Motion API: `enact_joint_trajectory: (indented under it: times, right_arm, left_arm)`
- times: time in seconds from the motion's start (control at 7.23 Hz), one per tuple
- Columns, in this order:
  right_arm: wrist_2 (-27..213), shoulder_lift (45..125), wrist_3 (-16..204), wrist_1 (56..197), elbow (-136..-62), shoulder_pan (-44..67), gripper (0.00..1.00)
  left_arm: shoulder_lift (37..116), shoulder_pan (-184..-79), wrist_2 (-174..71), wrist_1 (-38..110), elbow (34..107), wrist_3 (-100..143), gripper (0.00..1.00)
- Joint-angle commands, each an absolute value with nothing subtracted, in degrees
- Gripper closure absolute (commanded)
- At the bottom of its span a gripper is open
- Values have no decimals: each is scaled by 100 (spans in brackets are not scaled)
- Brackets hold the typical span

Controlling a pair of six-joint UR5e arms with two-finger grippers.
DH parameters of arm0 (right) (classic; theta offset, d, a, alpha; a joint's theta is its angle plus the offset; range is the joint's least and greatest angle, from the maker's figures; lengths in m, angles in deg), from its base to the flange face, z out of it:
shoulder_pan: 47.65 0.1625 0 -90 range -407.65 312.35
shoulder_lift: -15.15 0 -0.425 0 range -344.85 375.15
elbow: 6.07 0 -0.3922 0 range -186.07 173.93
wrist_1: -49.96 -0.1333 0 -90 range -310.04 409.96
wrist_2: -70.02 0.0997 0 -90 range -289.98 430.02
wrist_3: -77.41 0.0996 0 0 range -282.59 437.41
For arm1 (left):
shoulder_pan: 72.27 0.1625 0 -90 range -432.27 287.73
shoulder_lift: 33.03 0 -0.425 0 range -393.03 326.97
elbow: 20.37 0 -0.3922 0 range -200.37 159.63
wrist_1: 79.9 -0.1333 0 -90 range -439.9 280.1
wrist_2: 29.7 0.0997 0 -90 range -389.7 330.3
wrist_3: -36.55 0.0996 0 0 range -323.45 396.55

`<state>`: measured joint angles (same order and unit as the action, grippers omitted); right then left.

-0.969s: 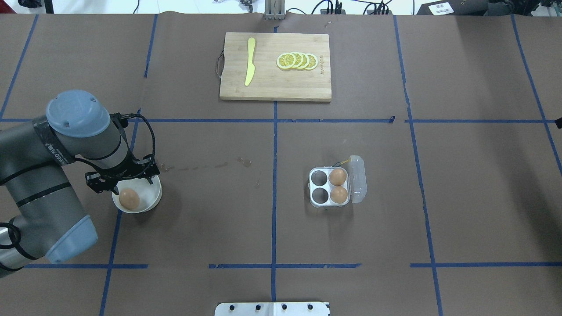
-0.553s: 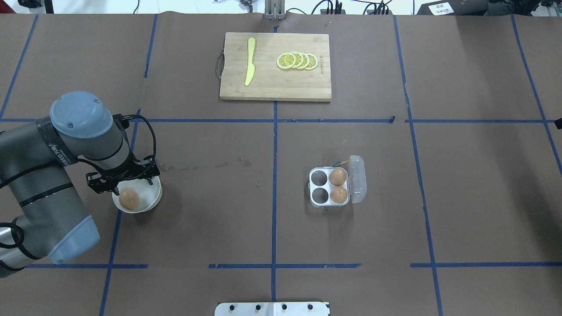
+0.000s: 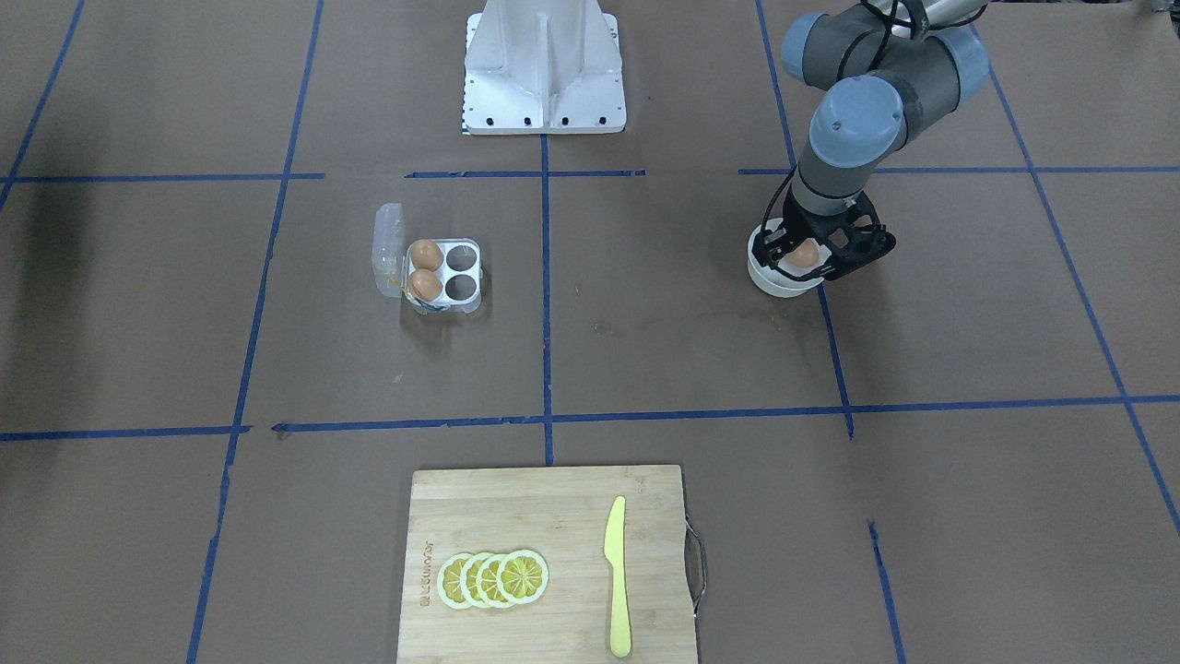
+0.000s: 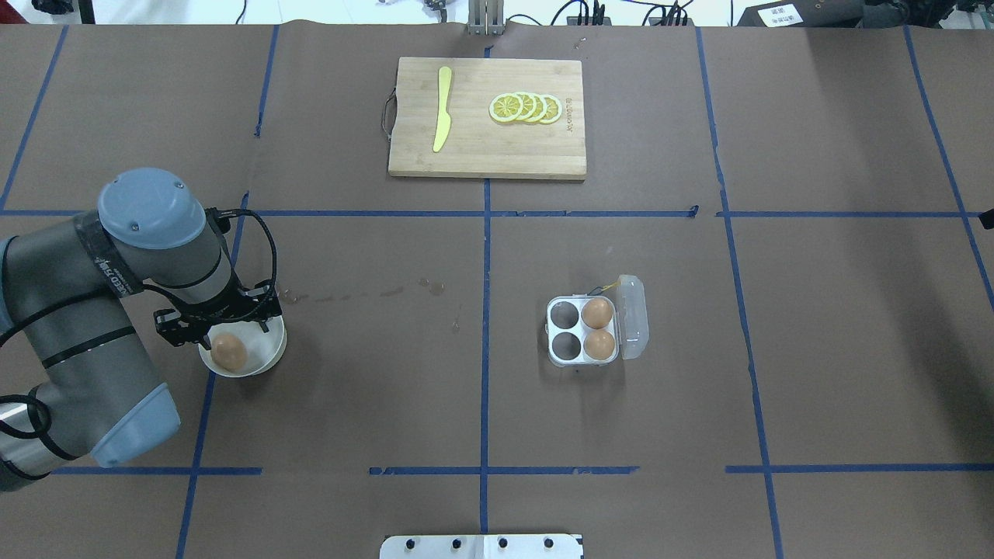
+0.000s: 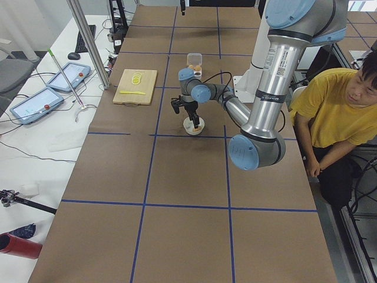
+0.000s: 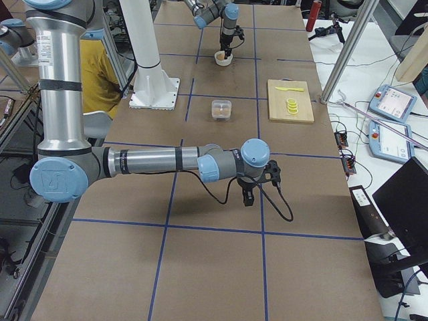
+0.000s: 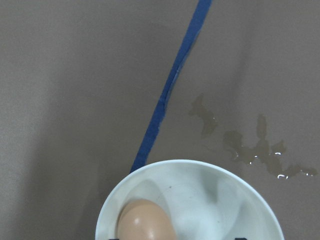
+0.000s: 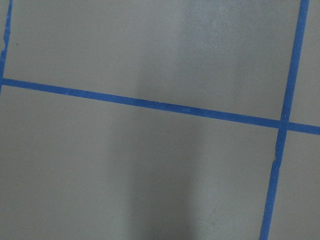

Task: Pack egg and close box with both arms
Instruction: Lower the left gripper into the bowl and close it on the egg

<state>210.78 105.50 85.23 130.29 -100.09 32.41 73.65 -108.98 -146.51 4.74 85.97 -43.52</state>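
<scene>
The egg (image 4: 228,352) lies in the white bowl (image 4: 265,346) on the bench (image 4: 388,388), on the robot's left side, well apart from the box (image 4: 582,332). In the left wrist view you see it against the bowl's left wall.

Note the left tool (image 4: 220,320): it hangs directly over the bowl, pointing down. Its fingers are spread wide, one on each side of the egg, and the wrist view shows only their tips at the bottom edge, both clear of the shell. The tool is released; it grips nothing.

Check the box next. It stands near the bench centre, on the robot's right of the middle tape line. Its lid (image 4: 633,317) is swung back on the side away from the bowl. The two cups next to the lid each hold an egg; the two cups nearer the bowl are vacant.

The right tool (image 6: 249,196) hovers well up over bare bench, far to the robot's right. Only the right side camera shows it, and there you can tell that it is released. Its wrist camera shows bench paper and blue tape.
</scene>
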Motion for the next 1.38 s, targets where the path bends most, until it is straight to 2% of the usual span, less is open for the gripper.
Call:
enact_joint_trajectory:
  times: [0.0, 1.25]
  right_arm:
    - [21082, 10550, 8532, 13029, -10003, 3242, 0]
    - [21082, 10550, 8532, 13029, -10012, 3233, 0]
  left_arm:
    - [7367, -10840, -14651, 474, 8519, -4352, 22]
    - [7376, -10830, -14651, 482, 8395, -4334, 25]
